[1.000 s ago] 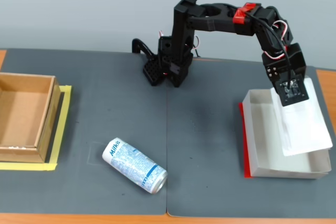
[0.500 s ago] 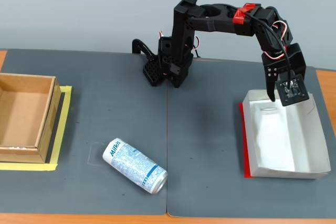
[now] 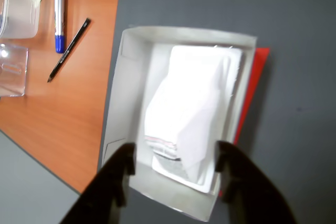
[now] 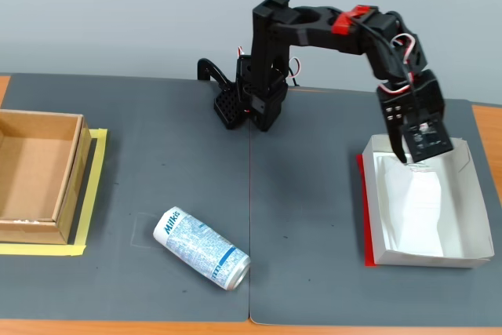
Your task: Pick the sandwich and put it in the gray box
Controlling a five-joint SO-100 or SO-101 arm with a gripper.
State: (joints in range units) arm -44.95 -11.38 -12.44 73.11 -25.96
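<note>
**Sandwich released into the tray**

The end effector (image 3: pixel 173 163) hangs spread apart and empty above the near end of the sandwich (image 3: pixel 191 114); in the wrist view its two dark fingers (image 3: pixel 122 174) stand either side of the pack's labelled end without touching it. A second ago the pack was still in the grip and tilted across the far wall of the gray box (image 4: pixel 375 217); half a second ago it had already dropped inside, and now the end effector has lifted a little and swung toward the tray's back corner in the fixed view. The sandwich lies flat on the tray floor, inside all four low walls — so the placing looks done, and what remains is only for the arm (image 4: pixel 329 25) to pull clear.

Around the tray, a red strip (image 4: pixel 361 209) shows along its left wall in the fixed view. Well apart on the dark mat (image 4: pixel 306 225) lies the Milkis can (image 4: pixel 201 248) on its side, and at the far left a brown cardboard box (image 4: pixel 39 174) sits on yellow tape. The wrist view also shows a blue marker (image 3: pixel 59 21) and a black pen (image 3: pixel 69 49) on the orange counter (image 3: pixel 63 114) beyond the mat. Nothing stands in the arm's way back.
</note>
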